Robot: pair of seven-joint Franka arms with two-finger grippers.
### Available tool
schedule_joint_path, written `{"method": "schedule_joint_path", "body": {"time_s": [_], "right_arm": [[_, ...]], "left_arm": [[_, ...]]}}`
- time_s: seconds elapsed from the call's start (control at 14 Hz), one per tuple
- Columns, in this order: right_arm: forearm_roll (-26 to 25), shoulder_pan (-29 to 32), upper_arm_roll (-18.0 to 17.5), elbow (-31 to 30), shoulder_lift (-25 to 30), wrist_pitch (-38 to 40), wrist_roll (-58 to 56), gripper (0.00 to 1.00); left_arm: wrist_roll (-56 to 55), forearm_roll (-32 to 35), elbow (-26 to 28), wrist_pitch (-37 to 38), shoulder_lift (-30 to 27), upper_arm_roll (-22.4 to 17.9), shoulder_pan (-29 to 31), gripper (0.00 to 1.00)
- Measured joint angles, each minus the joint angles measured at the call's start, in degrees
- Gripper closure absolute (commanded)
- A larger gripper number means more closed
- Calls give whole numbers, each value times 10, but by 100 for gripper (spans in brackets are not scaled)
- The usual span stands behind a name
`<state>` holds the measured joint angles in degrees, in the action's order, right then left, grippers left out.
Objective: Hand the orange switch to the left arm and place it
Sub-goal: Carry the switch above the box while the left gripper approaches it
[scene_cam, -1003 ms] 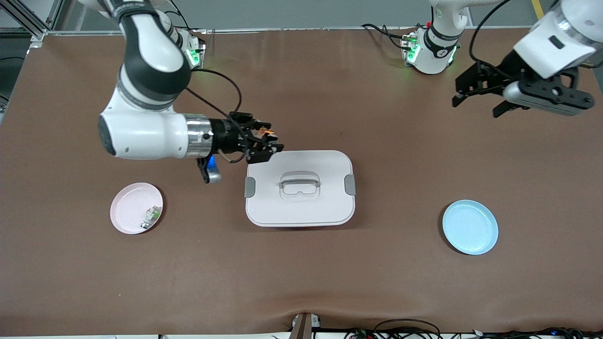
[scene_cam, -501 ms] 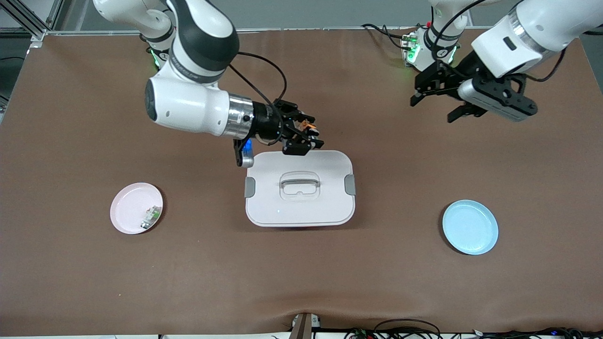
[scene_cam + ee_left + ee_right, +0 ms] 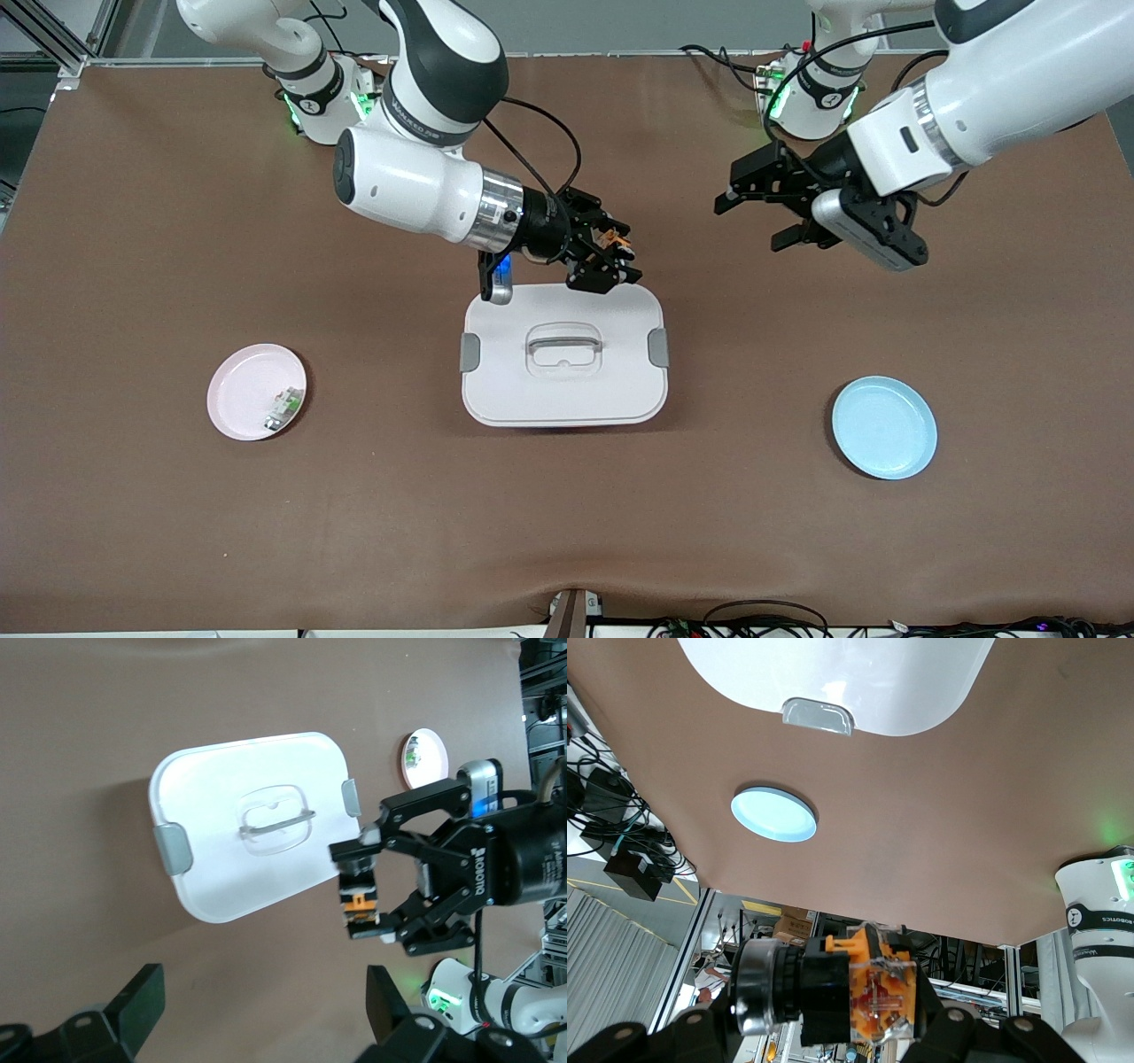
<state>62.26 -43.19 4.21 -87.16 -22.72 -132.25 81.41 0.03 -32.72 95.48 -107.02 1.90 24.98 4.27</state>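
Orange switch (image 3: 613,237) clamped in right end effector (image 3: 611,261) above box (image 3: 563,354) edge; left end effector (image 3: 753,213) open, nearby

front view: looked down from high across the tabletop (image 3: 177,532), facing both arms
wrist views: hung above, sharing the box (image 3: 257,819)

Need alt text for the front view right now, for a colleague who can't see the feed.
The right tool, shut on the orange switch, hangs over the white box's edge nearest the robots. The left tool is open over the table, pointing toward it.
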Motion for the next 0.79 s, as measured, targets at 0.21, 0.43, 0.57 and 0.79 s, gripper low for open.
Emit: {"method": "schedule_joint_path", "body": {"time_s": [0.21,0.43,0.57,0.79], "right_arm": [[0,-1,0,9,-3,-2,7,70],[0,-1,1,13,-3,-2,9,70],[0,-1,1,14,-3,-2,10,70],[0,-1,1,15,-3,-2,10,70]], "left_arm": [[0,-2,31,-57,0,21,0,5],[0,-29,66,-108,2,36,-1,6],[0,-51,75,-123,2,39,-2,11],[0,-55,76,-131,2,51,-2,14]]}}
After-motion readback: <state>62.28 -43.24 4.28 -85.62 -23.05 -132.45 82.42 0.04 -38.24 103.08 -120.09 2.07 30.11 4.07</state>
